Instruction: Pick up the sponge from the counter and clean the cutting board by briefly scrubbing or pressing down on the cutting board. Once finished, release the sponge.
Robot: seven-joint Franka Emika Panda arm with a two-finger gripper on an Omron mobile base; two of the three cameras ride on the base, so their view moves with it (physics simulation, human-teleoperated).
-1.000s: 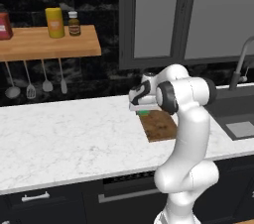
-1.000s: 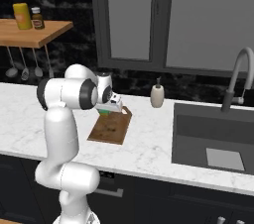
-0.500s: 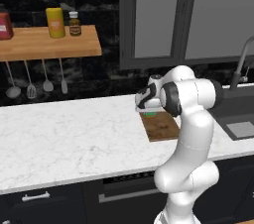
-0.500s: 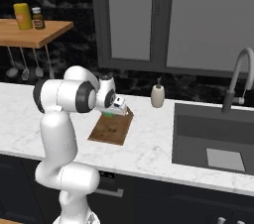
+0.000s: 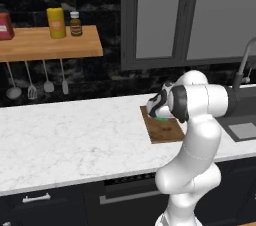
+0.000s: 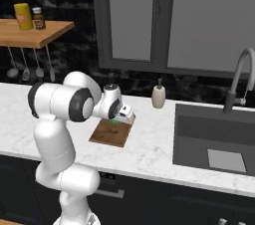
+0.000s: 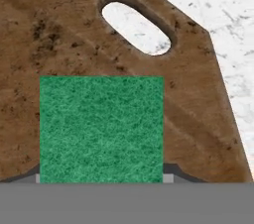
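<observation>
While the gripper (image 6: 121, 117) was pinching the sponge (image 7: 101, 129) over the cutting board (image 7: 64, 44) on the counter (image 5: 65, 140), I'd say it was on its way down, so next it needed pressing down, then letting go.

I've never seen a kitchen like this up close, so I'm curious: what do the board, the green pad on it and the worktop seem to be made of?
The cutting board looks like dark wood, matte, with grain streaks and a cut-out handle slot. The sponge shows a green fibrous top, like a scouring layer; what lies beneath is hidden here. The counter looks like polished white marble with faint grey veins, though it could be an imitation.
</observation>
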